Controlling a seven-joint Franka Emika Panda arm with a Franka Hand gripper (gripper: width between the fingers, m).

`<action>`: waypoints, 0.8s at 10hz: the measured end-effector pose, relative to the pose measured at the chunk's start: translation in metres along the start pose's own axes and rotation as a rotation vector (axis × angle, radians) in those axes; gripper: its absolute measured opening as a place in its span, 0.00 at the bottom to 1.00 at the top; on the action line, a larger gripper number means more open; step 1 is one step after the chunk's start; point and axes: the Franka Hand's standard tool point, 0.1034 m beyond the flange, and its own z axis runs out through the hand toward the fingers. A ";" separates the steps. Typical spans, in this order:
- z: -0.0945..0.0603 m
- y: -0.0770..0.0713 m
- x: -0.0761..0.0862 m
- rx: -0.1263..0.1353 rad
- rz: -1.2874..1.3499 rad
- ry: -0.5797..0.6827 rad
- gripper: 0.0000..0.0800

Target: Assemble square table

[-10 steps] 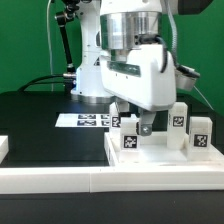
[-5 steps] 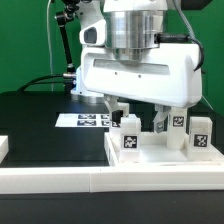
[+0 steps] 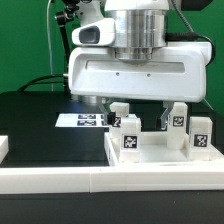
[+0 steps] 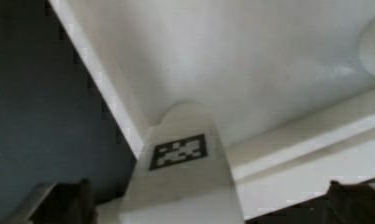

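Wrist view shows you the pincer [image 4: 205, 200] spread wide, an upright leg post [image 4: 180, 160] directly below, between its fingers.

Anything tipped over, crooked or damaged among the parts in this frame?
Nothing stands out. The white leg posts that show stand upright on the square table top, tags facing the camera. The marker board lies flat on the black table. The gripper sits low among the posts; it grips none of them.
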 end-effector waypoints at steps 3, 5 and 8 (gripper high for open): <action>0.001 0.003 0.000 -0.003 -0.223 -0.001 0.81; 0.001 0.006 0.001 -0.012 -0.359 -0.002 0.81; 0.001 0.007 0.002 -0.013 -0.363 -0.002 0.50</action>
